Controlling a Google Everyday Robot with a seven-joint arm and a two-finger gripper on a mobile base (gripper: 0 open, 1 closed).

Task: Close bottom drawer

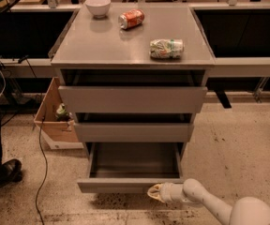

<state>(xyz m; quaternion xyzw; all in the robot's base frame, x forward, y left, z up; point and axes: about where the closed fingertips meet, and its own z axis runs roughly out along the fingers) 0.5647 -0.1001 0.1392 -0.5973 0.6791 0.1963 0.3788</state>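
Note:
The bottom drawer (125, 185) is the lowest of three grey drawers in the cabinet. It stands pulled well out, and its empty grey box interior shows. Its short flat front faces me near the floor. My gripper (154, 192) is at the right end of that front, low down, with its yellowish tip against or just in front of the panel. My white arm (205, 200) runs off to the lower right.
The middle drawer (134, 131) and top drawer (132, 99) stand slightly out. On the cabinet top (102, 46) are a white bowl (98, 6), an orange can (131, 18) and a crushed can (166, 48). A cardboard box (54, 121) and a cable (40, 172) lie left.

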